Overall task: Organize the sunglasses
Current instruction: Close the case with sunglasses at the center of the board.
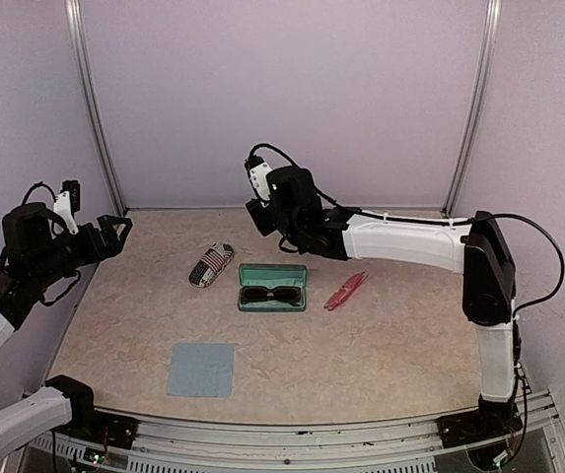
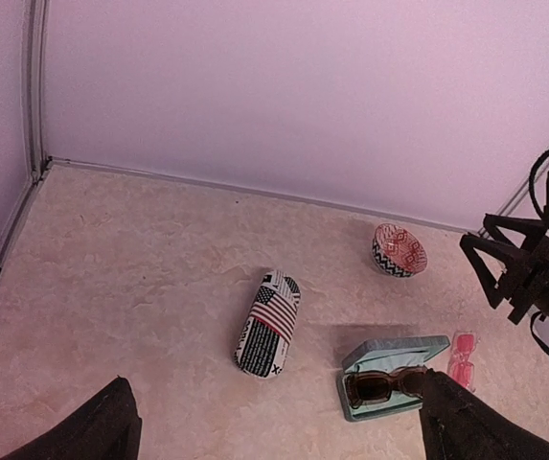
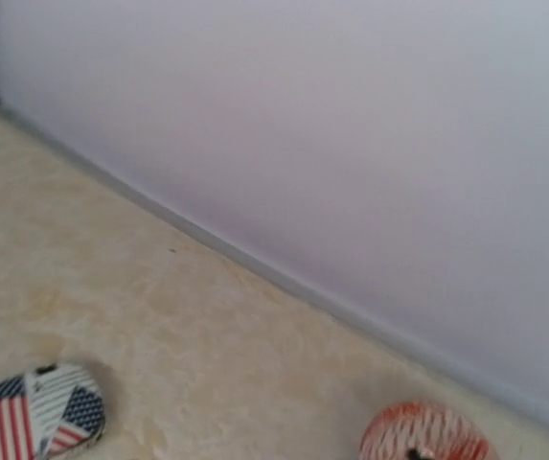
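The dark reddish-brown sunglasses (image 1: 271,295) lie folded inside the open blue-teal case (image 1: 272,274) at the table's middle; they also show in the left wrist view (image 2: 381,386). The slim pink-red sunglasses (image 1: 346,291) lie on the table just right of the case, and show in the left wrist view (image 2: 462,357) too. My left gripper (image 1: 117,230) is open and empty, raised over the table's left edge. My right gripper (image 1: 260,217) hovers behind the case near the back wall; in the left wrist view (image 2: 504,268) its fingers stand apart and hold nothing.
A black-and-white patterned pouch (image 1: 211,264) with a flag print lies left of the case. A blue cloth (image 1: 202,369) lies flat at the front left. A small red-patterned bowl (image 2: 399,249) stands near the back wall, below my right gripper.
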Robot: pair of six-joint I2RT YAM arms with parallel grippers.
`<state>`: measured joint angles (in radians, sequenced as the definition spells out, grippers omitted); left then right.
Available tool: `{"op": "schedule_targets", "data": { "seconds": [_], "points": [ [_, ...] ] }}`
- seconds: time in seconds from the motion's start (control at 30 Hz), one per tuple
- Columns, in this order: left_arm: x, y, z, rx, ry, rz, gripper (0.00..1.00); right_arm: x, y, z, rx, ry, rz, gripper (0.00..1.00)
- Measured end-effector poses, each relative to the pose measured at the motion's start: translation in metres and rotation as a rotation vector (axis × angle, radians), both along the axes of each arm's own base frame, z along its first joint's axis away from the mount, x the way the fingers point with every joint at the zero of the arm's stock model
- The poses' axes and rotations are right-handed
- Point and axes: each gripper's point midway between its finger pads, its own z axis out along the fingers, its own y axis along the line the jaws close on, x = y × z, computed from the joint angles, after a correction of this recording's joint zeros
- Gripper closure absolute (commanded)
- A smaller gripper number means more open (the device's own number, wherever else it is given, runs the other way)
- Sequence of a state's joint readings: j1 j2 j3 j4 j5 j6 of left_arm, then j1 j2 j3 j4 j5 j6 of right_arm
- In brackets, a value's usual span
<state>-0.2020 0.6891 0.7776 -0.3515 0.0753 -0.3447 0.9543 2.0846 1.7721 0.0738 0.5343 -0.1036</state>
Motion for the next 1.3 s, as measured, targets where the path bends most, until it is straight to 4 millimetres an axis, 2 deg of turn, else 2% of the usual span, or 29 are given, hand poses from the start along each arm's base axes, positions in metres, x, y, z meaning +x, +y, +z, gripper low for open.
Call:
{"op": "schedule_targets", "data": {
  "seconds": [0.2,0.43,0.67,0.87,1.03,1.3],
  "points": [
    [-0.001,-0.002,0.000,-0.003,0.000,-0.010,0.01,0.032,-0.014,-0.032,0.151,0.104,-0.160,0.45],
    [-0.002,-0.003,0.001,-0.009,-0.004,-0.024,0.01,0.047,-0.004,-0.074,0.226,0.185,-0.239,0.45],
    [-0.003,-0.004,0.004,-0.014,-0.014,-0.031,0.01,0.048,0.003,-0.110,0.285,0.280,-0.267,0.46],
    [-0.004,-0.005,0.005,-0.019,-0.017,-0.037,0.01,0.043,0.005,-0.131,0.332,0.357,-0.272,0.46],
    [-0.004,-0.005,0.005,-0.021,-0.016,-0.038,0.01,0.031,-0.001,-0.170,0.333,0.445,-0.286,0.46],
    [-0.004,-0.005,0.005,-0.023,-0.016,-0.037,0.01,0.029,-0.001,-0.165,0.435,0.458,-0.278,0.46]
  ]
}}
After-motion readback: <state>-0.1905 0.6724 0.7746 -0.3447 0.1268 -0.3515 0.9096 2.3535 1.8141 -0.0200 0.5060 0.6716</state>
